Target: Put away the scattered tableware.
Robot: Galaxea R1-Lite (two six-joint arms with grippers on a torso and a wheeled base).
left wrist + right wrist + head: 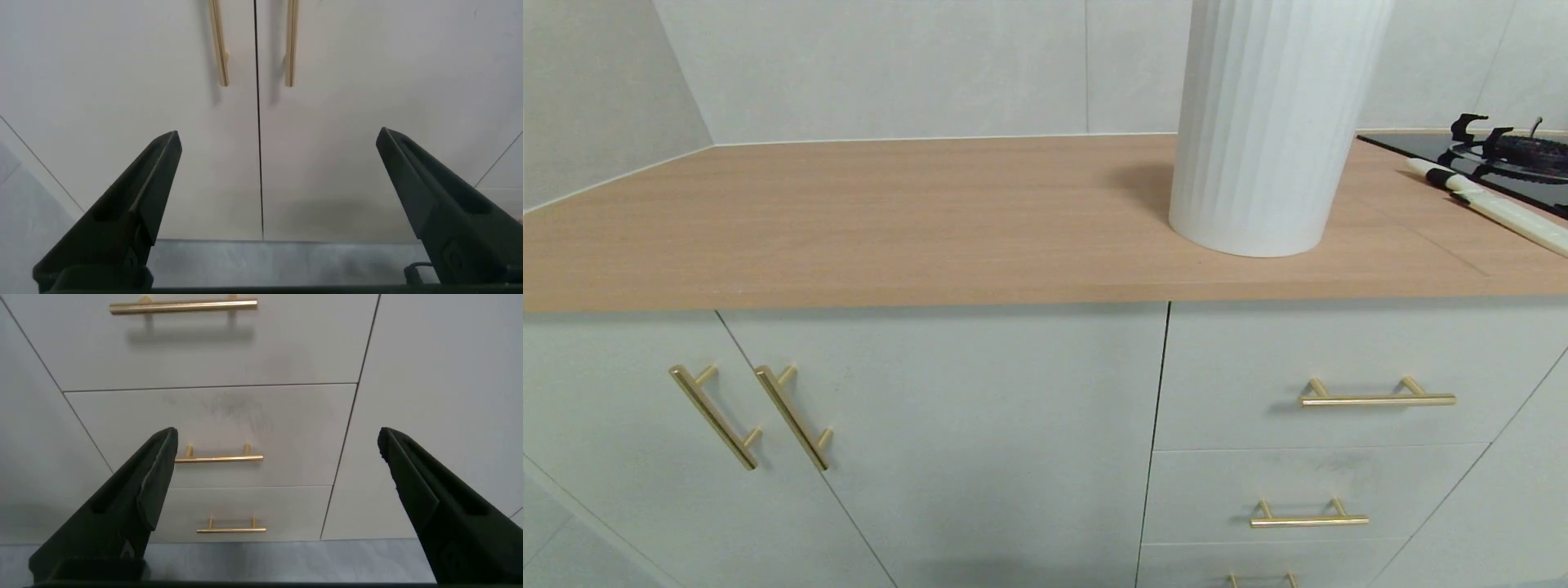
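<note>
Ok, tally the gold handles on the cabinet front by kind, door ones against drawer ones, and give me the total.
Upright gold metal bar handles on the cupboard doors: 2
Level gold metal bar handles on the drawers: 3
Total: 5

A wooden countertop (pixel 890 220) runs from left to right along a pale tiled wall (pixel 890 65), and a black gas stove (pixel 1503 151) is set into its far right end. Under the countertop on the left are two pale cabinet doors (pixel 947 441), each with a gold bar handle (pixel 792 416) just beside the seam where they meet. To the right of the doors is a stack of pale drawers (pixel 1241 359), each with a horizontal gold bar handle (pixel 1376 398) at its middle.
</note>
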